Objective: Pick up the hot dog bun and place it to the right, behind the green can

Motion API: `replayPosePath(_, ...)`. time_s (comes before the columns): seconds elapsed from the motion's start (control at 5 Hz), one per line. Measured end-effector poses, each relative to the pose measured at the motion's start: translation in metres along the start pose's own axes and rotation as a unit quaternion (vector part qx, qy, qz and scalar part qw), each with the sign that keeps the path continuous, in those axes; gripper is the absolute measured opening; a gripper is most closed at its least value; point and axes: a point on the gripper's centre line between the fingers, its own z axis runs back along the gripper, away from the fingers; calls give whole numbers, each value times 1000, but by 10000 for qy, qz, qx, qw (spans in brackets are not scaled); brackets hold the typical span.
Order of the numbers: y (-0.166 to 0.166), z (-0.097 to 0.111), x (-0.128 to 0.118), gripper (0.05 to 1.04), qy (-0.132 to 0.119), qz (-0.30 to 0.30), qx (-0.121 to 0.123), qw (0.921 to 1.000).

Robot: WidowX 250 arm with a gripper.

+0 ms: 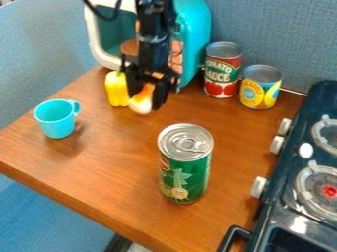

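Gripper [146, 97], upper middle of view, is closed on an orange-and-white toy [141, 102], held btwn its fingers over the counter [112, 172]. Yellow toy pepper [117, 89] just L of it; teal-and-white toy microwave [195, 37] right behind. Red-and-green can [222, 71] to R, w/ shorter yellow-and-blue can [260, 87] next to it. Lt-blue cup [56, 118] farther L, upright. Tall green can [185, 167] stands in front, nr ctr. Dk stove [284, 197] at far R.

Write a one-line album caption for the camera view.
Black pincer with an orange-and-white object between its fingers, beside a yellow toy, a green can in the foreground.
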Motion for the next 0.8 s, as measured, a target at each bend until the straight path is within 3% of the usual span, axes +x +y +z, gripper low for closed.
replayPosePath(0.2, -20, 27, 19, 711, -305, -323, -10, 9990)
replayPosePath(0.6, -56, 8, 25, 711, -211, -926, -384, 9947)
replayPosePath(0.8, -71, -11, 11, 711, -63, -940, -830, 9921)
